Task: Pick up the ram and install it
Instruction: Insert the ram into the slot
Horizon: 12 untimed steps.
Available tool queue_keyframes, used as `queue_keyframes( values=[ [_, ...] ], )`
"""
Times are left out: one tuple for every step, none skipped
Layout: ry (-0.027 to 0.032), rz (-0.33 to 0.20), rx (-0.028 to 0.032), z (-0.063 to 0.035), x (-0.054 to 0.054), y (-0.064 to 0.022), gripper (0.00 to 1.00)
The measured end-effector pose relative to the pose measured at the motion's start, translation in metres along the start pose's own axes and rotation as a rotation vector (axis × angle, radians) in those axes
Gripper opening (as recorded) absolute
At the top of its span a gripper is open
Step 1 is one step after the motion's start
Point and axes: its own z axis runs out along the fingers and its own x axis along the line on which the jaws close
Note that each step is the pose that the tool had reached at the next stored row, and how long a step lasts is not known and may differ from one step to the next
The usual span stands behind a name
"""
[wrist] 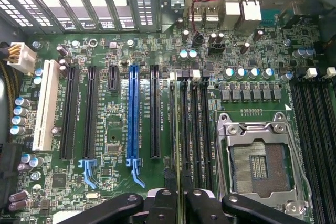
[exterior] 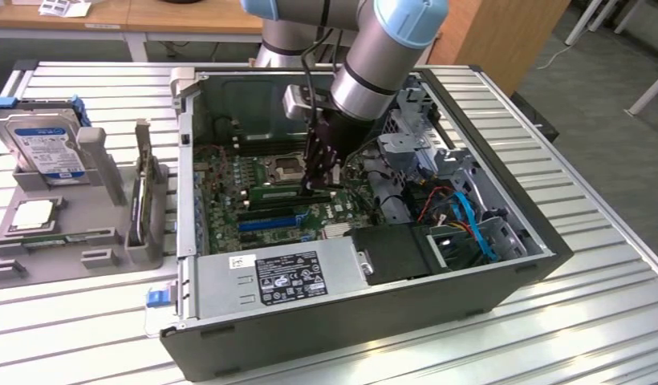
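Wrist view looks straight down past the end effector, whose two dark fingers are closed on the ram — it shows edge-on as a thin pale-green line running away from the fingertips. Directly below the end effector lies the motherboard. The stick is lined up along the nearest of the black memory slots, with the empty processor socket just off to one side. In the exterior view the arm reaches down into the open computer case on the worktop, with the end effector low over the board.

Picking up looks done; the step in hand is the installing — bringing the stick into its slot. Whether its lower edge has entered the slot cannot be told. As I judge it, seating calls for the stick held upright and parallel to the slot with its notch matched. Then it needs straight, even downward pressure until the end latches catch. A tilt or sideways offset could jam it against the slot wall.
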Motion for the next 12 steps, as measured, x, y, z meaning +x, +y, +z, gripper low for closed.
queue_keyframes(
  values=[
    [0.0,0.0,0.0,0.0,0.0,-0.0003,0.14],
    [-0.0001,0.0,0.0001,0.0,0.0,-0.0004,0.14],
    [-0.0001,0.0,0.0001,0.0,0.0,-0.0004,0.14],
    [-0.0001,0.0,0.0,0.0,0.0,-0.0004,0.14],
    [-0.0003,0.0,0.0,0.0001,0.0,-0.0004,0.14],
    [-0.0004,0.0,0.0,0.0005,0.0,-0.0005,0.14],
    [-0.0005,0.0,0.0001,0.0008,-0.0001,-0.0006,0.14],
    [-0.0002,0.0,0.0,0.001,0.0,-0.0007,0.14],
    [-0.0001,0.0,0.0,0.0011,0.0,-0.0007,0.14],
    [0.0,0.0,0.0,0.0011,0.0,-0.0007,0.14],
    [0.0,0.0,0.0,0.0011,0.0,-0.0007,0.14],
    [-0.0001,0.0,0.0,0.0013,0.0,-0.0008,0.14]
  ],
)
